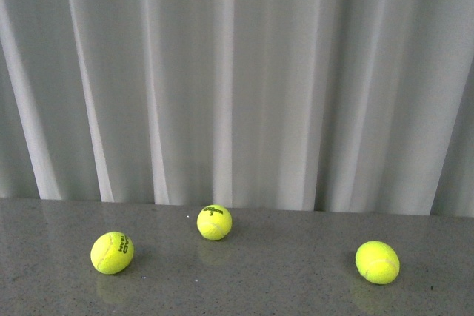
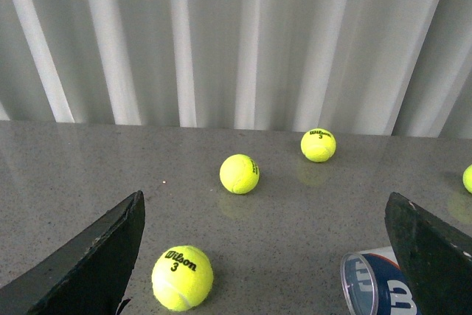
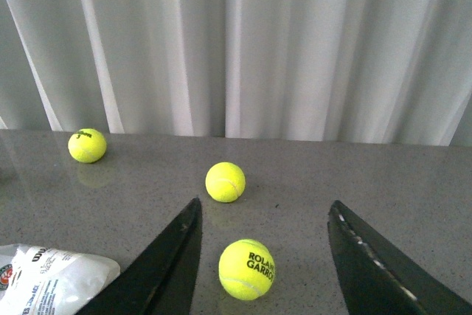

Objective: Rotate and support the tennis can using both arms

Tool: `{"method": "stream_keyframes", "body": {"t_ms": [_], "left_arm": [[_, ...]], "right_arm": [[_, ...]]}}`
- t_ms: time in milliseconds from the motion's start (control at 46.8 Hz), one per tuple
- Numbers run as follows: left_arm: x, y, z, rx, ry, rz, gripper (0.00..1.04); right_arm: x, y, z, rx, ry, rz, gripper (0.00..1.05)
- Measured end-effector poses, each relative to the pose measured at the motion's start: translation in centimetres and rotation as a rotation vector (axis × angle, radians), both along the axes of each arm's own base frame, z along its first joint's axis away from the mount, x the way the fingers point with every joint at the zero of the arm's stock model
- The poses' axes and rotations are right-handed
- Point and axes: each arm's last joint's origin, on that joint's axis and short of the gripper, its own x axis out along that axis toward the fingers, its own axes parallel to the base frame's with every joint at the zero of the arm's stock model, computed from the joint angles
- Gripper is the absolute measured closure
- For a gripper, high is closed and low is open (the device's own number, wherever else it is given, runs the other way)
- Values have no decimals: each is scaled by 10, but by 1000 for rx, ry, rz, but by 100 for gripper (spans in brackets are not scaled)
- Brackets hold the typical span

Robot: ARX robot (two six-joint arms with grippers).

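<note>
Near left pincer (image 2: pixel 264 204), tennis can (image 2: pixel 377 285) lies cut off; one end hidden.

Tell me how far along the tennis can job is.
Nothing looks done yet: the tennis can seems to lie on its side on the table, ungripped. In hand: the left gripper and right gripper hang open near it, among loose balls. Left to do: grip the can, rotate it, support it with both grippers.
</note>
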Motion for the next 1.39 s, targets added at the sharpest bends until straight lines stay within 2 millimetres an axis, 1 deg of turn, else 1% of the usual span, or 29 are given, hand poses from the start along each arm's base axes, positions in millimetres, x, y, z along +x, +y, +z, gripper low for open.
{"method": "stream_keyframes", "body": {"t_ms": [43,107,278,342,813,834,856,877,898,941,984,1091,1134,1155,1176,1219,1390], "left_arm": [[0,0,0,0,0,0,7],[0,0,0,0,0,0,7],[0,0,0,0,0,0,7],[0,0,0,0,0,0,7],[0,0,0,-5,3,1,7],[1,0,-2,-22,46,7,7],[1,0,-2,-68,151,11,7],[4,0,-2,-125,260,2,7],[8,-1,-2,-168,315,-7,7],[23,-1,-2,-289,411,-36,7],[37,-3,0,-345,443,-94,7],[66,-7,5,-389,478,-240,7],[84,-12,5,-410,505,-349,7],[88,-13,4,-415,516,-372,7],[98,-15,1,-427,544,-416,7],[110,-18,-7,-442,592,-465,7],[137,-23,-36,-491,716,-538,7]], "right_arm": [[0,0,0,0,0,0,45],[0,0,0,0,0,0,29],[0,0,0,2,0,0,5],[0,0,0,2,0,0,8],[0,0,0,3,0,0,7],[0,0,0,3,0,0,7],[0,0,0,3,0,0,7],[0,0,0,3,0,0,7],[0,0,0,3,0,0,7],[0,0,0,3,-2,1,7],[0,0,0,3,-1,0,7],[0,0,0,3,-2,0,7],[0,0,0,3,-2,0,7],[0,0,0,3,-2,1,7],[0,0,0,3,-2,0,7],[0,0,0,3,-2,0,7],[0,0,0,3,-2,0,7]]}}
